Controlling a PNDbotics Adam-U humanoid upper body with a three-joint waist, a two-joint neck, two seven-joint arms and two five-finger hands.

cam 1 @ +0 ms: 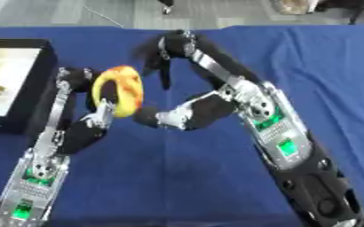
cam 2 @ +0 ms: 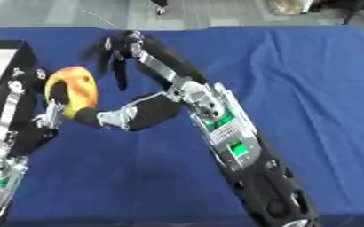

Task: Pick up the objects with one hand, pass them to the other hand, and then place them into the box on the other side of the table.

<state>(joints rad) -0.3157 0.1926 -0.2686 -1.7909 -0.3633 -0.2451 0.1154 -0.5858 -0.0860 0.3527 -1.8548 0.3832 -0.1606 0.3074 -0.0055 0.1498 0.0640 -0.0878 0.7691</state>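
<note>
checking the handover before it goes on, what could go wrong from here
The yellow-orange fruit sits between the left robot hand and the right robot hand above the blue table; an early release could drop it. The box wall is close by the left arm, so a swing toward it might clip the wall.

Left eye view: head camera, looks down and forward over blue tabletop (cam 1: 309, 62), close above both arms | Right eye view: same pose, set slightly right, scene slides left | Shared: tabletop, both arms, floor strip at far edge | Differs: box (cam 1: 29, 84) shows wider in left eye view
</note>
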